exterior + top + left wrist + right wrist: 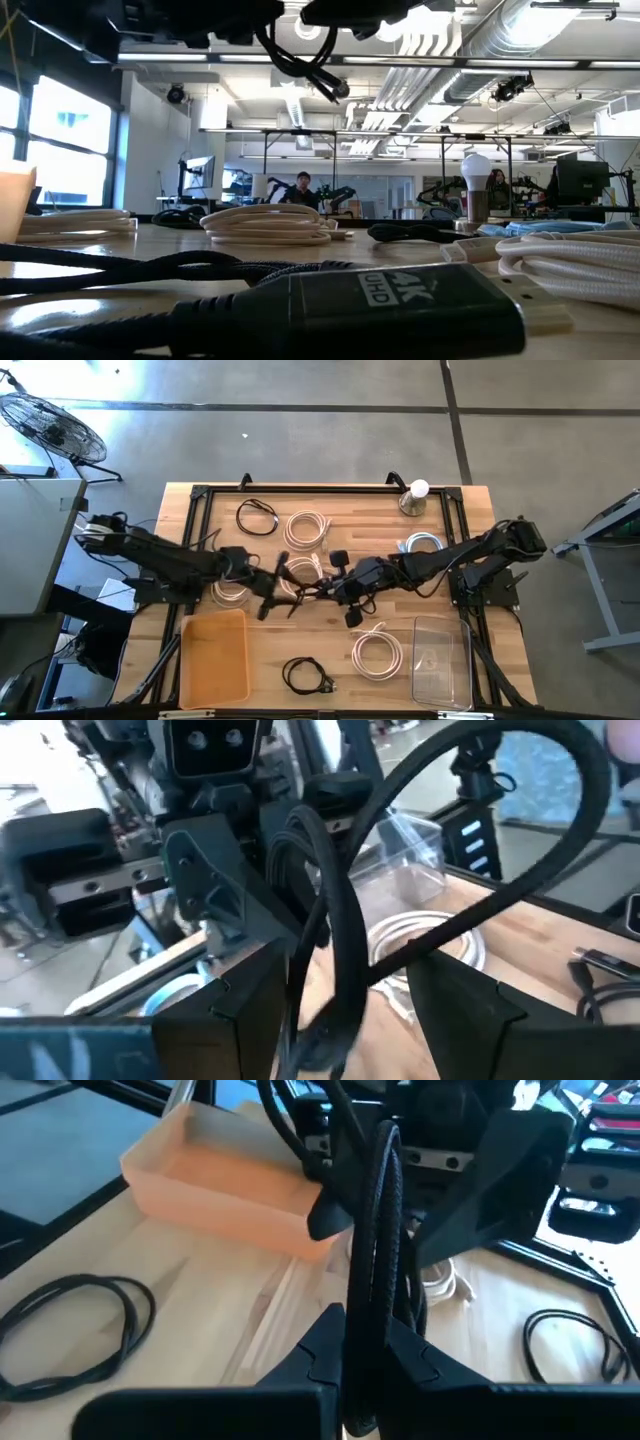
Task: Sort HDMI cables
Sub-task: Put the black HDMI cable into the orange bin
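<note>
A black HDMI cable coil (305, 586) hangs in the air over the table's middle, between my two grippers; the low view shows a loop of it (305, 62) well above the wood. My right gripper (345, 588) (368, 1342) comes from the right and is shut on it. My left gripper (272, 585) (350, 975) comes from the left and is open, with the coil's strands (330, 950) passing between its fingers. White coils (307, 528) (375, 652) (232, 592) and black coils (257, 517) (308, 676) lie flat on the table. My right gripper pinches several strands of the black coil (372, 1295) between its two fingers (318, 1352), coming in roughly level from the table's right, fingers across the strands. The coil is lifted clear of the table. My left gripper stands open around the strands; I cannot tell whether a finger touches them.
An orange tray (190, 660) sits at the near left and a clear box (462, 660) at the near right. A light bulb on a base (415, 495) stands at the far right. More white coils (420, 545) (300, 568) lie near the middle. A black plug (400, 300) lies close to the low camera.
</note>
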`<state>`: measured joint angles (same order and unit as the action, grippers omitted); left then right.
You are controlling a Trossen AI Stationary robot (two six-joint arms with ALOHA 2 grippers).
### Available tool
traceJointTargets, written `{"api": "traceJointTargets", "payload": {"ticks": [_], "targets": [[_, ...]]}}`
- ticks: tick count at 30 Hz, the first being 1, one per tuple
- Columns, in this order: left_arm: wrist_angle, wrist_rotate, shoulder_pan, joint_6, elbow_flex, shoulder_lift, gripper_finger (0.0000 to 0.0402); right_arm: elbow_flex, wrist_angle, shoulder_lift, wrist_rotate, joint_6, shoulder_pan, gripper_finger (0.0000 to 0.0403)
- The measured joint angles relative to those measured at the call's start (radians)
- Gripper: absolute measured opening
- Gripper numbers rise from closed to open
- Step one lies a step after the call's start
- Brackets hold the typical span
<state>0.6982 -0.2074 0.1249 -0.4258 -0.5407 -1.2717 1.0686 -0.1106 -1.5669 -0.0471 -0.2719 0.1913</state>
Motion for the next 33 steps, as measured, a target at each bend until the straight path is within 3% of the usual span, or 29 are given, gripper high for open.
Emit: {"api": "traceJointTargets", "payload": {"ticks": [7, 9, 13, 14, 18, 22, 33], "targets": [[-0.024, -0.029, 0.0, -0.015, -0.057, -0.058, 0.0183, -0.019, -0.025, 0.0, -0.007, -0.001, 0.014, 0.0018], [-0.021, -0.016, 0.0, -0.016, -0.057, -0.058, 0.0152, -0.019, -0.024, 0.0, -0.01, 0.001, 0.017, 0.0024], [-0.037, -0.006, 0.0, -0.024, -0.058, -0.056, 0.0038, -0.02, -0.008, 0.0, -0.005, 0.006, 0.02, 0.0035], [-0.045, 0.003, 0.0, -0.035, -0.058, -0.056, 0.0026, -0.02, -0.005, 0.0, -0.006, 0.005, 0.02, 0.0036], [-0.084, 0.057, 0.001, -0.042, -0.06, -0.055, 0.0028, -0.02, 0.016, 0.0, -0.025, 0.005, 0.02, 0.0036], [-0.106, 0.066, 0.0, -0.042, -0.06, -0.055, 0.0025, -0.021, 0.02, -0.001, -0.154, -0.001, 0.022, 0.0051], [-0.186, 0.186, 0.0, -0.071, -0.057, -0.019, 0.0025, -0.02, 0.025, 0.0, -0.394, -0.07, 0.031, 0.0182]]}}
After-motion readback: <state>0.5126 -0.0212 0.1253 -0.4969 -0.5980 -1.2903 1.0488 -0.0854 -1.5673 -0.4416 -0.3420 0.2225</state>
